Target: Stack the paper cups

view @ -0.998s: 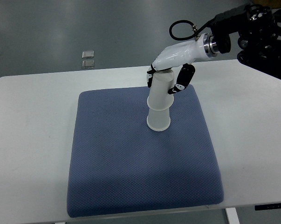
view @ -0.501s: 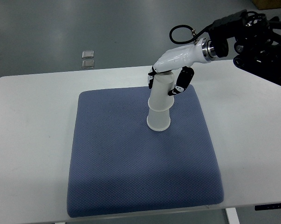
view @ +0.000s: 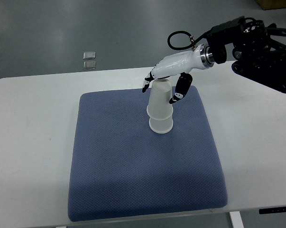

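Two white paper cups [view: 160, 105] stand upside down, one nested over the other, on a blue mat [view: 133, 166]. The stack sits in the far right part of the mat, rims down, the lower cup's wide rim resting flat on the fabric. The upper cup leans a little to the right at its top. The mat lies on a white table [view: 29, 142] and covers most of its middle.

The right hand [view: 164, 83] comes in from the picture's right edge on a white forearm with a black arm [view: 256, 47] behind it. The hand hangs over the top of the upper cup. Its fingers are spread and loose: dark fingertips [view: 145, 87] stick out to the left of the cup top, clear of it, and the thumb [view: 179, 90] hangs down on the right side, close to the cup wall. Can't tell for sure if the thumb touches the cup; it looks just beside it. No grip on the cup, the hand looks open and holds nothing.

A black cable [view: 178, 40] loops above the wrist. Two small square plates [view: 89, 60] sit on the grey floor [view: 62, 28] beyond the far table edge. Left arm is out of the picture.
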Controlling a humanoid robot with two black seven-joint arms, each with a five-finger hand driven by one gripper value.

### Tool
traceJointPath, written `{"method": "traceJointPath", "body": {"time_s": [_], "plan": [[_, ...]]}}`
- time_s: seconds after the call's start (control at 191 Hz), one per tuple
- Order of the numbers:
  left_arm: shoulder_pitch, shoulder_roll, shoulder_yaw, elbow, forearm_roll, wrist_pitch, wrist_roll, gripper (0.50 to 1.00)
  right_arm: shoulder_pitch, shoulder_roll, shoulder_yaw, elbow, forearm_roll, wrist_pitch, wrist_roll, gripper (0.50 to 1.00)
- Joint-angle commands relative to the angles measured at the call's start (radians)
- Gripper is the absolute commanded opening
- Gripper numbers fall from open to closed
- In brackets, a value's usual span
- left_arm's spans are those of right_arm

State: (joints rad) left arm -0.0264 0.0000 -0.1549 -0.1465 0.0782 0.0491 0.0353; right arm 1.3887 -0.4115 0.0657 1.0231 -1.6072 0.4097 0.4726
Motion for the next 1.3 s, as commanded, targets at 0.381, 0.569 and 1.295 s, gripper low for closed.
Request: {"method": "traceJointPath", "body": {"time_s": [0.381,0.569,1.295], "plan": [[0.000,0.000,0.000,-0.001,0.000,0.000,0.000,1.000,-0.002,-0.040,0.065,-0.017,0.099,0.001,0.000,0.897],[0.000,0.000,0.000,0.001,0.000,0.000,0.000,1.000,-0.062,-0.082,0.157,-0.089,0.340,0.001,0.000,0.897],[0.000,0.000,0.000,-0.001,0.000,0.000,0.000,1.000,-0.398,0.013,0.250,-0.446,1.624,-0.086,-0.006,0.897]]}}
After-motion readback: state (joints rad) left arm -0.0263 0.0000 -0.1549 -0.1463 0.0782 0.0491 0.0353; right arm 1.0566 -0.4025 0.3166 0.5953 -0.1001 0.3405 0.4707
